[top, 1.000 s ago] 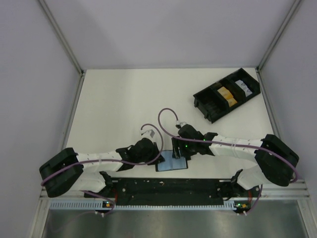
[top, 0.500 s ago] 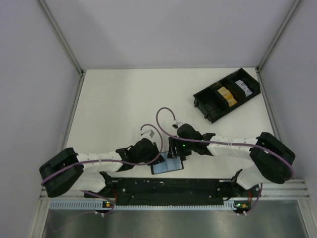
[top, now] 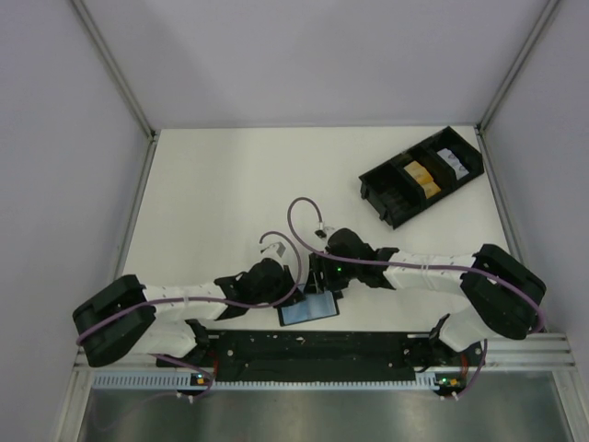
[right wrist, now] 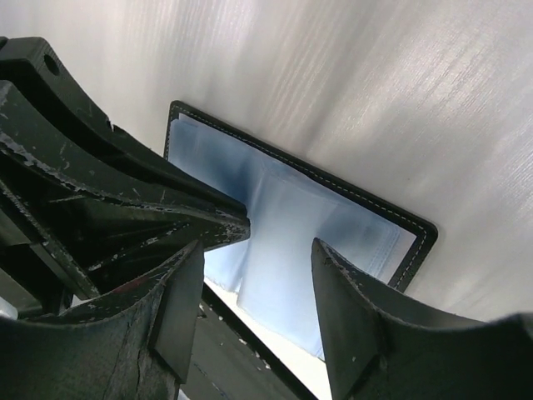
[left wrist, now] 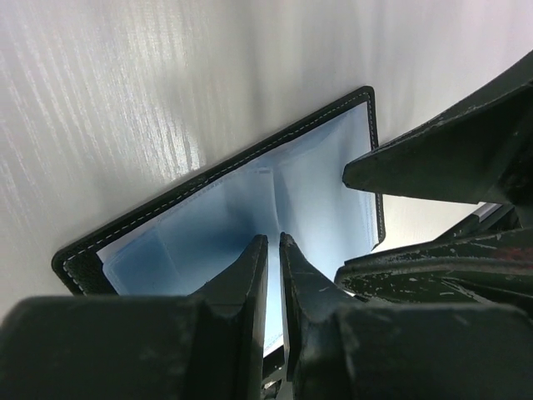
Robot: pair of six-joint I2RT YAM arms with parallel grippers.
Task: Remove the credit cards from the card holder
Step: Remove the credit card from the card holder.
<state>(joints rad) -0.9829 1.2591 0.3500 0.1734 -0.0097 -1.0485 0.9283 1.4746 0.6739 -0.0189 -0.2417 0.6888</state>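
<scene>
The small black folding card holder (top: pixel 308 309) lies open, its blue-grey inside up, at the middle of the near edge of the white desk (top: pixel 230 184). My left gripper (left wrist: pixel 272 243) has its jaws almost pressed together, tips on the sleeve; whether they pinch it, I cannot tell. My right gripper (right wrist: pixel 260 248) is spread wide over it.

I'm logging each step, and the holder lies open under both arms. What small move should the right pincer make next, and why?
Probably lower the open right pincer onto the blue sleeve below it and close on its edge. The card holder lies open and flat, the nearly shut left pincer sits at its fold, and no card sticks out of it.
</scene>
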